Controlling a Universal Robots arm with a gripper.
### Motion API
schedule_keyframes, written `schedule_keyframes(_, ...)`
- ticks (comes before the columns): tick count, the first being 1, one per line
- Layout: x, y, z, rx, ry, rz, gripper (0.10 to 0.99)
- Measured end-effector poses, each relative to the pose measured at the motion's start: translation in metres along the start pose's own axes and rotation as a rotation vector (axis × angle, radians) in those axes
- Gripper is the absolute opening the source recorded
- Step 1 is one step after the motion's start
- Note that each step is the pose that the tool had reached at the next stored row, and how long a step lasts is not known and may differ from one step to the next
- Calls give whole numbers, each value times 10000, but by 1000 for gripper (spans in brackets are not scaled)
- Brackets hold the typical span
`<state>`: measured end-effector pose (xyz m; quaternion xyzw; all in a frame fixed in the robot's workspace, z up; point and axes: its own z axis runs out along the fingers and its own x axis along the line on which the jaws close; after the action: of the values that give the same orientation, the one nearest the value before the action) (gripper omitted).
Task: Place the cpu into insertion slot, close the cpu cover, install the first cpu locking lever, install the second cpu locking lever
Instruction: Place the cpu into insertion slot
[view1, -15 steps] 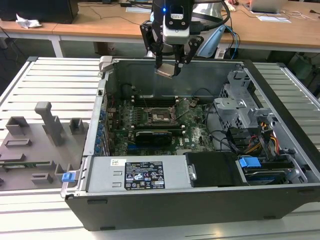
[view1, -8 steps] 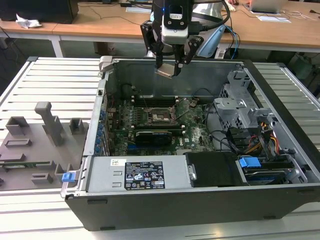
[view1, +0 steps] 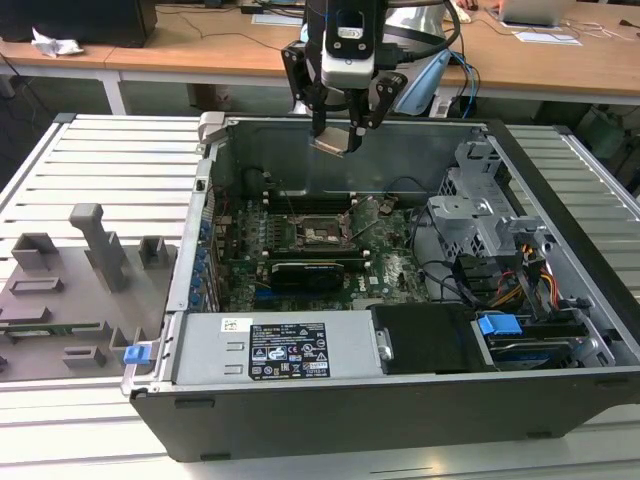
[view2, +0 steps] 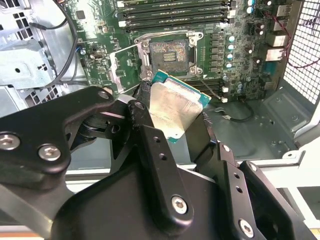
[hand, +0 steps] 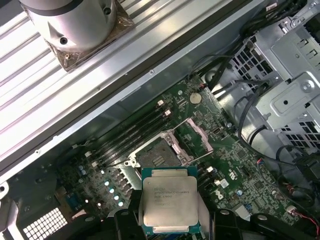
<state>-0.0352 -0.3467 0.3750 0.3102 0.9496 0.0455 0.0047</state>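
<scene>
Nearest the lens in the second wrist view, we record the gripper (view2: 174, 116), its black fingers (view2: 145, 125) closed narrowly onto opposite edges of the cpu (view2: 176, 105). The chip is clamped with its silver-grey face showing and green edging round it. Its lower part is hidden behind the finger links. In the first wrist view the chip's near edge shows between the fingers just above the frame edge.

In the exterior view the gripper hangs over the far wall of the case (view1: 350, 420), with the cpu tilted and well above the board (view1: 390, 270). The arm is cut off at the top edge. The slot (view2: 169, 52) lies uncovered on the board, well apart from the chip, dark inside with a silvery rim. In the second wrist view the chip's corner overlaps the rim's near side, so that stretch is hidden. The cover (hand: 199, 136) stands raised beside the slot. The thin locking levers are swung open.

Memory slots (view2: 175, 12) run just beyond the slot. A black card (view1: 310, 272) lies on its near side, and the power supply (view1: 285, 350) sits against the near wall. A drive cage (view1: 480, 215) stands at the exterior view's right. A grey fixture (view1: 70, 285) rests outside the case on the exterior view's left.
</scene>
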Motion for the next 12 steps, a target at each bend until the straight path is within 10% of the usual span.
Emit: schedule_keyframes(12,0,0,0,-8,-35,391,525)
